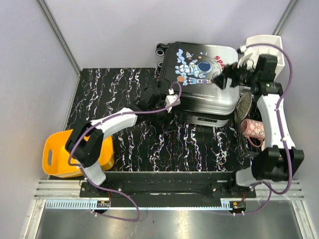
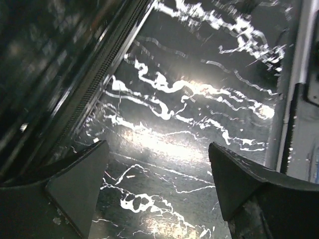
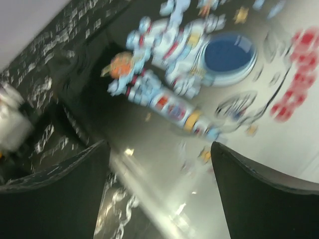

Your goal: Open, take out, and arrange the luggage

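Top external view: the luggage (image 1: 199, 82) lies flat on the far part of the black marbled table (image 1: 114, 89), right of the middle. Its white panel with the astronaut faces up, its wheels point to the left, and its two shells are closed together. At the near left stands a yellow-orange bin (image 1: 60, 154); my left arm covers part of it, and I see only yellow inside it. On the right edge there is a wire rack (image 1: 241, 144) with a pink patterned cup (image 1: 253, 128) in it, and a round grey dish (image 1: 244, 107) leans just behind the cup. A white organizer (image 1: 264, 42) stands at the far right corner; what is in it I cannot tell. My left gripper (image 1: 172, 103) is at the near left corner of the luggage. My right gripper (image 1: 219, 79) hangs over the right part of the panel.

Left wrist view: my left gripper (image 2: 159, 184) has its fingers wide apart and holds nothing. Between them is only the table (image 2: 199, 99). The dark side of the luggage (image 2: 60, 59), with its zipper line, runs along the left, just beside my left finger.

Right wrist view: the picture is blurred. My right gripper (image 3: 159, 189) is also spread apart, with nothing held. Under it is the panel of the luggage (image 3: 239, 114) with the astronaut and red letters. Whether the fingers touch it, I cannot tell.
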